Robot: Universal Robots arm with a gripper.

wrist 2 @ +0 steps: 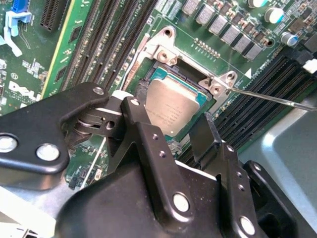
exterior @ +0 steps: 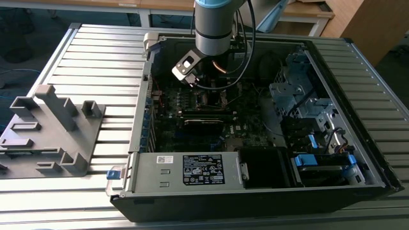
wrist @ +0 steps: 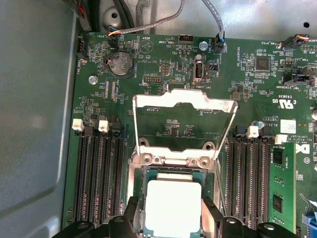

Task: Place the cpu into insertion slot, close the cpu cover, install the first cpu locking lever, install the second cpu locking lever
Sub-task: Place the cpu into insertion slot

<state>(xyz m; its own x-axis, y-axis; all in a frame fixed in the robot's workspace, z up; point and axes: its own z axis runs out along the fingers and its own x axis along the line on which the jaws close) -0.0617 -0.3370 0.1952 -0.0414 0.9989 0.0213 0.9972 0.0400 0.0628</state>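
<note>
**Cpu and gripper at the socket.** The cpu [wrist: 173,206] lies flat inside the insertion slot [wrist: 171,170], metal top upward, directly between the fingertips of the gripper [wrist: 172,212]. In both wrist views one finger [wrist 2: 141,131] stands against each of two opposite edges of the chip. The jaws are narrow, set to the chip's width, so the gripper appears to be holding the cpu, though firm pressure cannot be confirmed. The chip is slightly oblong. Its longer edges run parallel to the long memory slots [wrist: 99,173] on either side, and the line between the fingers runs across those slots. The cpu cover [wrist: 198,100] stands raised on its hinge at a third side of the slot, beyond the chip from the gripper body, with its cut-out centre showing the green board [wrist: 163,64] behind. The cover is apart from the fingers and not yet lowered. In the exterior view the arm [exterior: 214,28] reaches down into the open computer case [exterior: 357,110].
</note>
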